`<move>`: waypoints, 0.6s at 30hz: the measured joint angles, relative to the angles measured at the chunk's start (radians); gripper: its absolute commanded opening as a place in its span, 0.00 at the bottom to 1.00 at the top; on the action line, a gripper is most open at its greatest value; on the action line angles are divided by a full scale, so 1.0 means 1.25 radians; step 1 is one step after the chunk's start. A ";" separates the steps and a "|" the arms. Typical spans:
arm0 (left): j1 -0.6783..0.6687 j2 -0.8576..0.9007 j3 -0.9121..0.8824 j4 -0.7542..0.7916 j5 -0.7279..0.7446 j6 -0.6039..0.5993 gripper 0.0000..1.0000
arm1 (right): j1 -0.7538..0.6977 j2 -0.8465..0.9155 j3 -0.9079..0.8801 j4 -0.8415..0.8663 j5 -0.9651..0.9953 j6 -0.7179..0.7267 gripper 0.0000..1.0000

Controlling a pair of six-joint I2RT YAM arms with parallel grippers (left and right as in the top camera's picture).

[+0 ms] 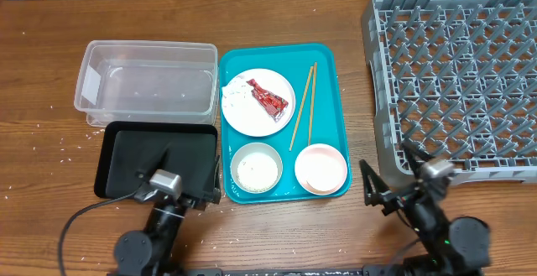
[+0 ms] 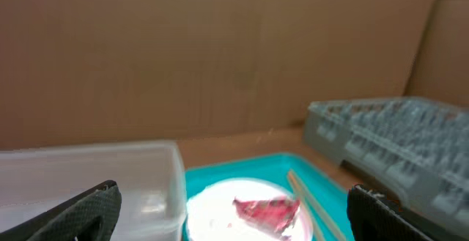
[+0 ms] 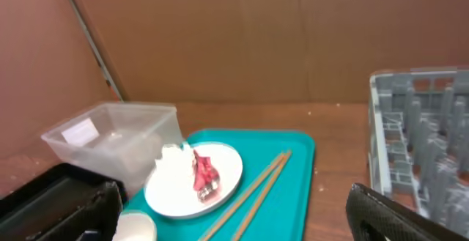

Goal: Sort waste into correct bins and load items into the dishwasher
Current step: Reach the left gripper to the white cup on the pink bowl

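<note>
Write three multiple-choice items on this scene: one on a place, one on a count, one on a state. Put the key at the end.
1. The crumpled red shiny wrapper lies: A) in the clear rectangular plastic tub; B) on the flat white round plate; C) in the grey lattice dish rack.
2. The thin wooden chopsticks on the flat teal serving tray number: A) one; B) two; C) four.
3. The left gripper is: A) open and empty; B) shut on the wrapper; C) shut on a chopstick.
Key: 1 B, the wrapper rests on the plate's face; 2 B, a pair lies beside the plate; 3 A, the left wrist view shows its fingers wide apart, nothing between.
</note>
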 measured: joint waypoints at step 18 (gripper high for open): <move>0.001 0.783 0.865 -0.747 0.171 -0.002 1.00 | 0.000 0.591 0.668 -0.493 -0.060 0.012 1.00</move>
